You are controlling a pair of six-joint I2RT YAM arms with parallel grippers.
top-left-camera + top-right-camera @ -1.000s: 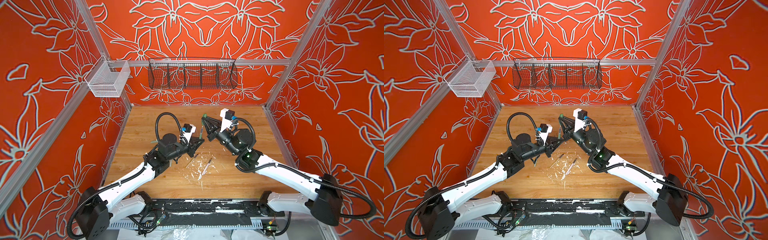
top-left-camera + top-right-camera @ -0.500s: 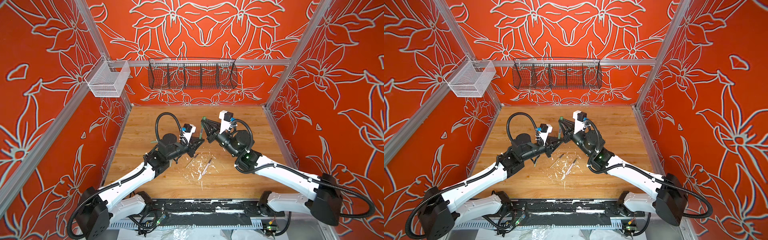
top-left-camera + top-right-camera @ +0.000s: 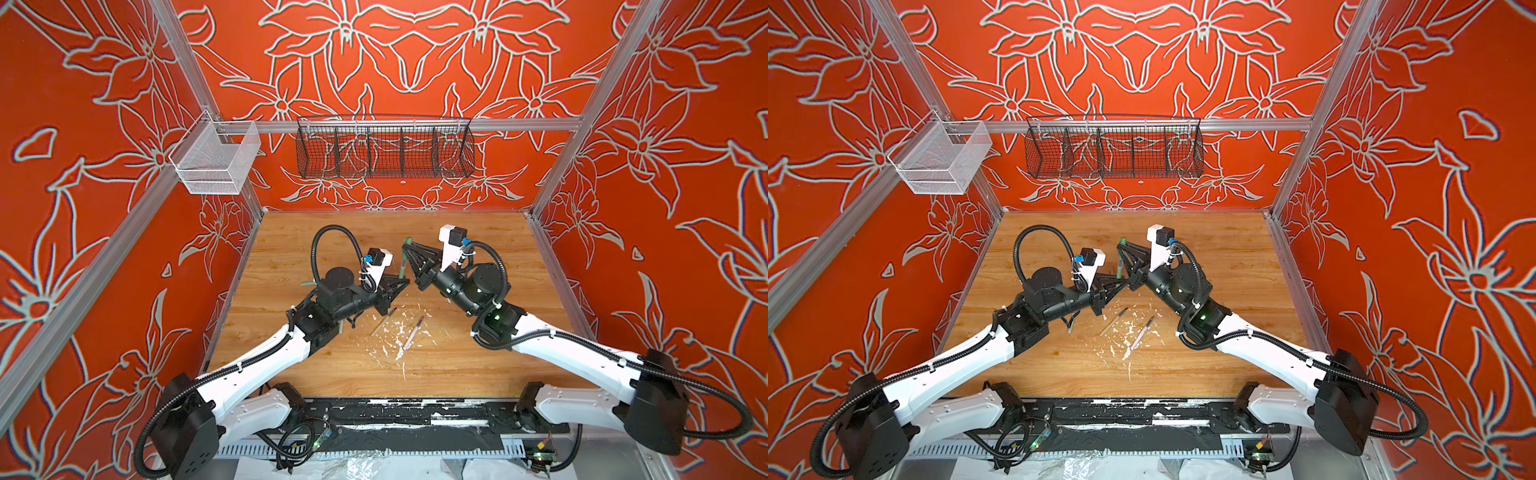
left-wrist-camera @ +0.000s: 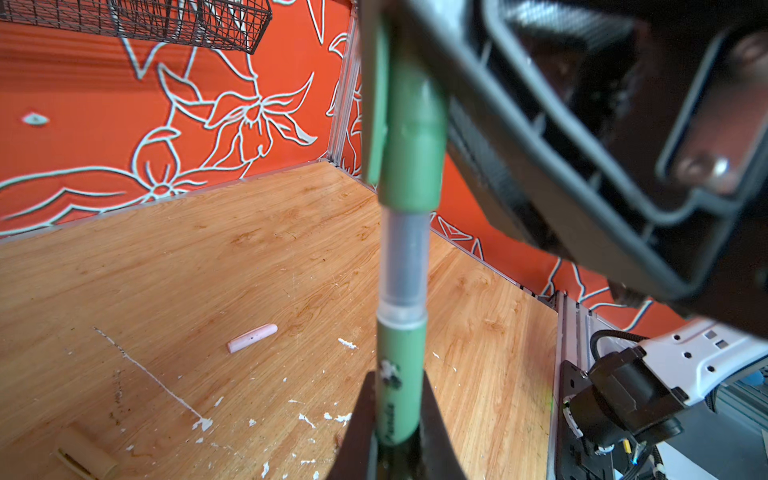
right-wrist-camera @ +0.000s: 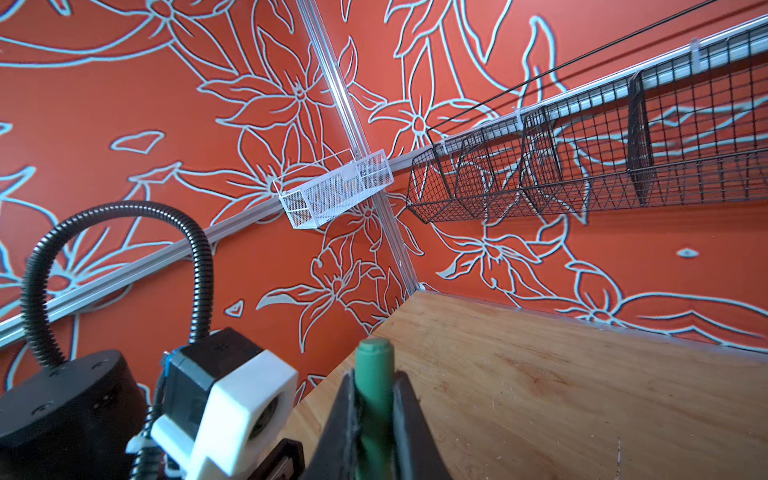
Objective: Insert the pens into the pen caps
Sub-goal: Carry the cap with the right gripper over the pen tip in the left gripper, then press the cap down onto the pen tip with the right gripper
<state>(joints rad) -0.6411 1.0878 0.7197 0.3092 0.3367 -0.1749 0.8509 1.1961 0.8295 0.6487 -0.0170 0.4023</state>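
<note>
The left gripper (image 4: 399, 386) gripped a slim green plastic pen (image 4: 401, 353) at bottom centre. The right gripper (image 5: 374, 386) pinched a stubby green tubular cap (image 3: 408, 241), just above mid-frame in a top view, its mouth meeting the pen's clear front.

The walls (image 3: 415, 62) are orange-red with white flower outlines. The table (image 3: 457, 365) is light wood grain, flecked white. The green pen (image 4: 401, 374) matches the green cap (image 4: 411, 145); the pink cap (image 4: 252, 337) is pale.

Four pens (image 3: 384, 321) (image 3: 412, 333) (image 4: 400, 374) (image 3: 1070, 327), four pen caps (image 4: 411, 137) (image 4: 252, 338) (image 4: 87, 457) (image 3: 306, 284)
</note>
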